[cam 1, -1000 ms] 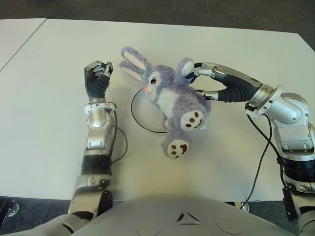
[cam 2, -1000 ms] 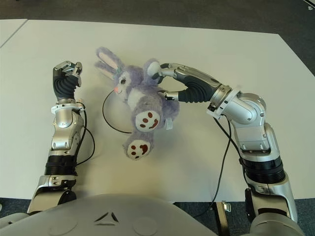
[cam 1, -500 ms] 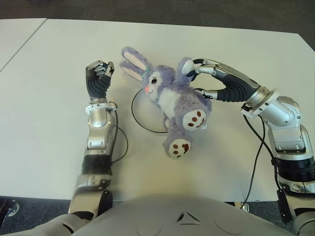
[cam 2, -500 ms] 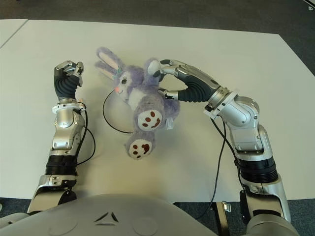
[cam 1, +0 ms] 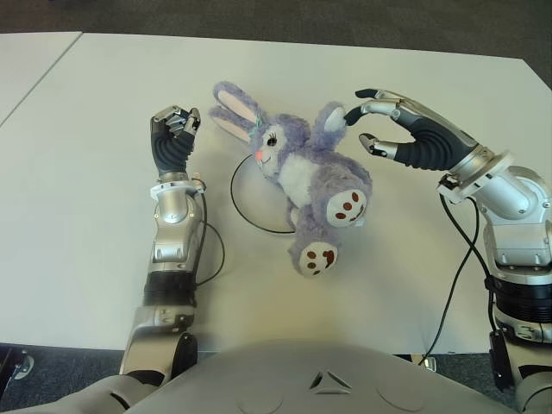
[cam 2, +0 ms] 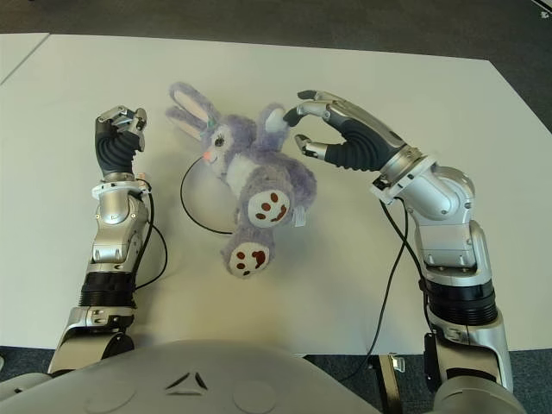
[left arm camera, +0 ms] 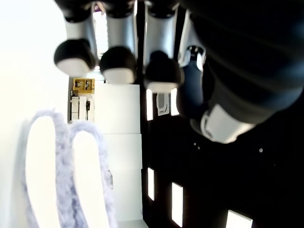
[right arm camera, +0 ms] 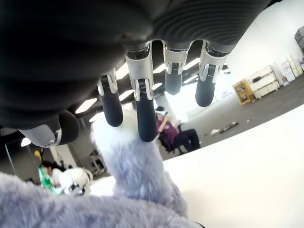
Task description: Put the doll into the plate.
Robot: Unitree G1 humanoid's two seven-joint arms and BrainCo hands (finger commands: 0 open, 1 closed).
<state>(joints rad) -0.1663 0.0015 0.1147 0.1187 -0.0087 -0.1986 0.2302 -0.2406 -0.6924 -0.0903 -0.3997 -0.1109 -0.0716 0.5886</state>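
While the purple rabbit doll (cam 1: 304, 177) lies across the right part of the plate (cam 1: 246, 211), a thin dark ring on the white table (cam 1: 78, 172), the right hand (cam 1: 385, 129) hovers just beside its raised arm with the fingers (right arm camera: 145, 118) spread and bent only a little, holding nothing. In the right wrist view those fingertips show in front of the fluffy arm of the doll, near it or brushing the fur; I cannot tell whether they touch. The doll lies on its back with its ears pointing toward the left hand (cam 1: 172, 129) and its two feet with brown pads pointing toward the robot's body; its head and chest cover the right side of the ring, and its feet lie outside it. The left hand shows to the left of the plate, upright, with its fingers (left arm camera: 116, 64) curled into a loose fist around nothing. Two people sit in the room behind the doll in the right wrist view.
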